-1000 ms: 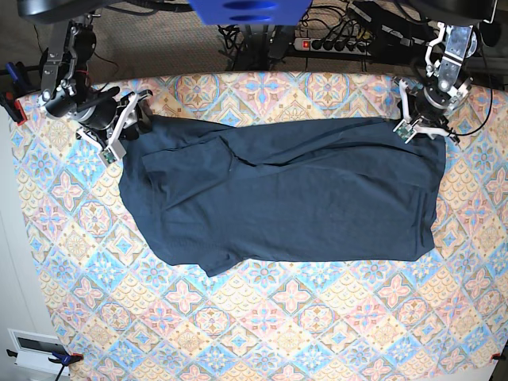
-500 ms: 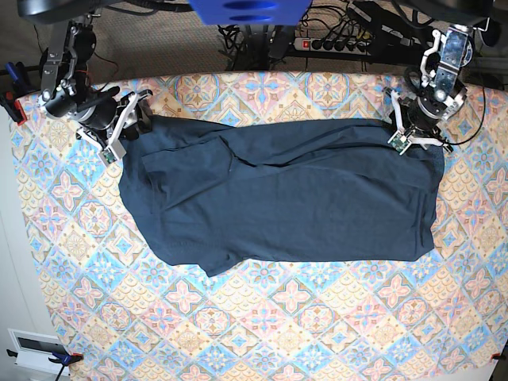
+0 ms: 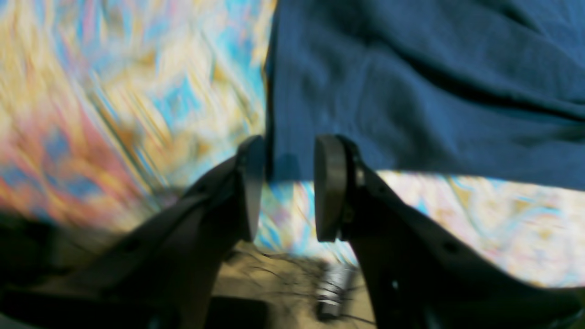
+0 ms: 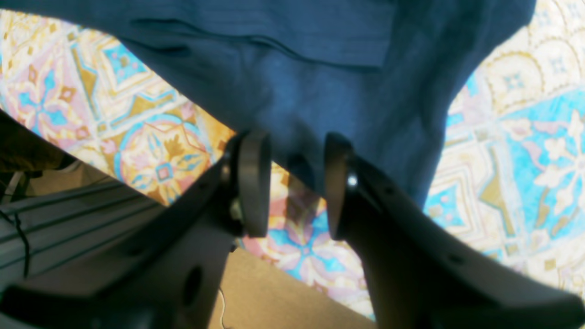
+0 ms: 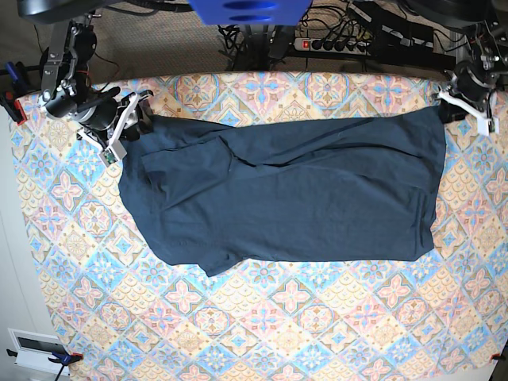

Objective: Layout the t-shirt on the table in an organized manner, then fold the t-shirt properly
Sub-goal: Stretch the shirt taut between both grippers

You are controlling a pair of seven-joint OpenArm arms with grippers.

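Base view: the t-shirt [image 5: 286, 190] lies spread from near the far edge of the table [image 5: 262, 333] to past its middle, its long edges running roughly parallel to the far edge; a strip of the patterned cloth along the near edge is bare. The right gripper [image 5: 127, 119] sits at the shirt's far-left corner, the left gripper [image 5: 459, 101] at its far-right corner, close to the table's far-right corner.

Left wrist view: blurred; the left gripper [image 3: 285, 189] has its jaws apart, hovering well above the shirt's corner, holding nothing.

Right wrist view: the right gripper [image 4: 297, 183] also stands with jaws apart, nothing between them, the shirt lying on the table below. No label or writing is readable.
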